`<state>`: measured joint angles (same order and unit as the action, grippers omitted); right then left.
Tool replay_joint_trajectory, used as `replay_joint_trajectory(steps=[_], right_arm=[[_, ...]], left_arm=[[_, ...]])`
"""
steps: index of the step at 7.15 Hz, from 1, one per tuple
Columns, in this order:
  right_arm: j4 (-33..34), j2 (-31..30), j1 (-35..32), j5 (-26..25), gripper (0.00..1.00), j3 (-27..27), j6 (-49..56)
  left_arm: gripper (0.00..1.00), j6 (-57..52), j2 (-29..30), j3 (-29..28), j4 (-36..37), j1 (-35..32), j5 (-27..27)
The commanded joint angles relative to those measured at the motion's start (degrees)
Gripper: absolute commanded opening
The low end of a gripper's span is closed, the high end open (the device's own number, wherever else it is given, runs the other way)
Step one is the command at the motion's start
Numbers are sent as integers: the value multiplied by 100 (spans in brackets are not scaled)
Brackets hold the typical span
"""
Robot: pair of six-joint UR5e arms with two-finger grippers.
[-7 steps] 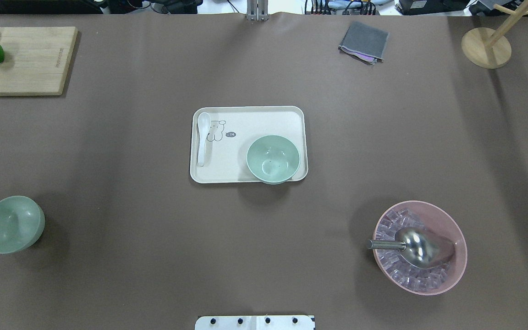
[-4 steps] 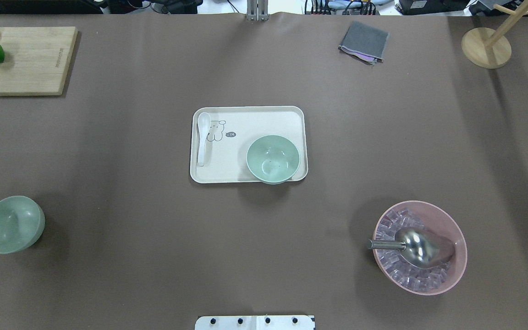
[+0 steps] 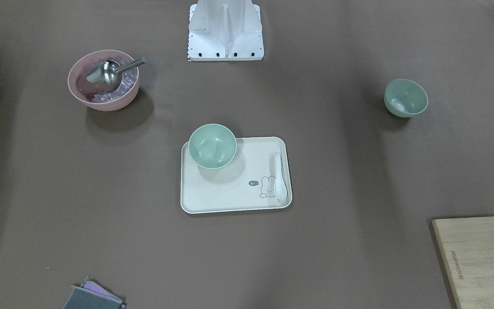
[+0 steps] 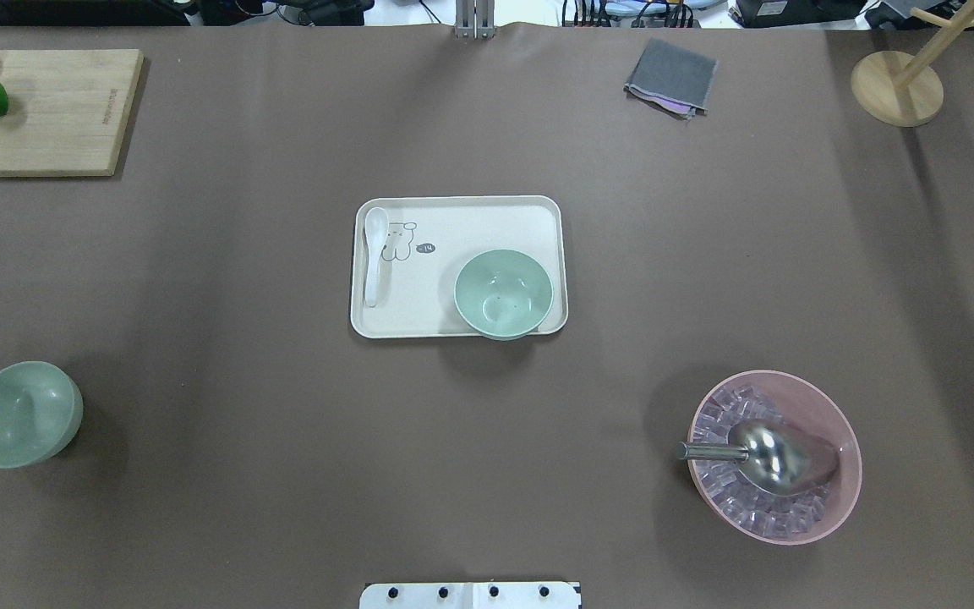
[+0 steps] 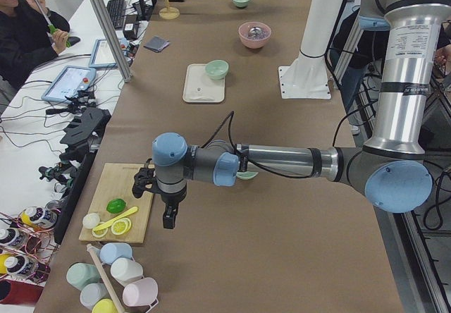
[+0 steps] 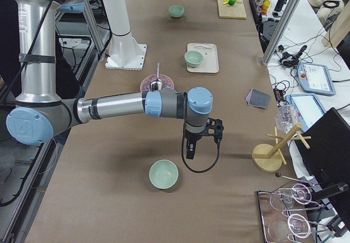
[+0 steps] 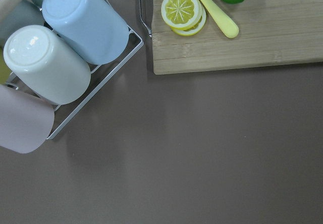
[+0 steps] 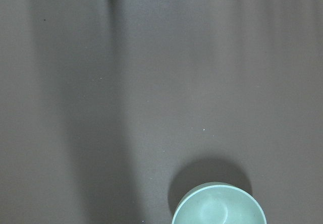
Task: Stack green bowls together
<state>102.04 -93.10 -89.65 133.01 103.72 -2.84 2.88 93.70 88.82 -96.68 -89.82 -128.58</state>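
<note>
The left pincer [image 5: 168, 221] hangs high over the tabletop [image 4: 284, 474], close to the cutting board [image 7: 242, 37] and the cups [image 7: 48, 65]; the right pincer [image 6: 189, 154] hangs near the right bowl [image 6: 164, 174]. Both show only from the side cameras, so I cannot tell whether their fingers are apart or together; no bowl is in either. The left bowl [image 4: 22, 414] stands alone on the robot's left, the tray bowl [image 4: 503, 293] in a corner of the tray [image 4: 470, 220]; all three are well apart. I think the main danger is the grip: the walls are smooth and round, so a bowl taken by the rim may slip and land tilted in the next one. The tray bowl is close to the tray's rim, so a push from above may tip it. The pink bowl [image 3: 109, 104] with its scoop [image 4: 779, 457] stands between the right bowl and the tray, and a low carry may strike the handle. The tabletop is a matte brown cover with soft folds. Beside it are desks with tablets [image 5: 70, 82] and a seated person [image 5: 25, 31].
</note>
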Motion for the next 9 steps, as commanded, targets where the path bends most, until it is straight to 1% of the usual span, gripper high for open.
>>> replay_joint_trajectory(steps=[1,5,8,9], right_arm=[[0,19,0,75,100,-10,3],[-9,-7,0,111,100,-1,20],[-9,19,0,102,100,-1,47],[-9,11,0,102,100,8,29]], left_arm=[[98,2,-1,4,9,9,-1],[98,-7,-1,22,-61,44,-9],[98,46,-1,22,-97,148,-141],[98,55,-9,30,-97,271,-289]])
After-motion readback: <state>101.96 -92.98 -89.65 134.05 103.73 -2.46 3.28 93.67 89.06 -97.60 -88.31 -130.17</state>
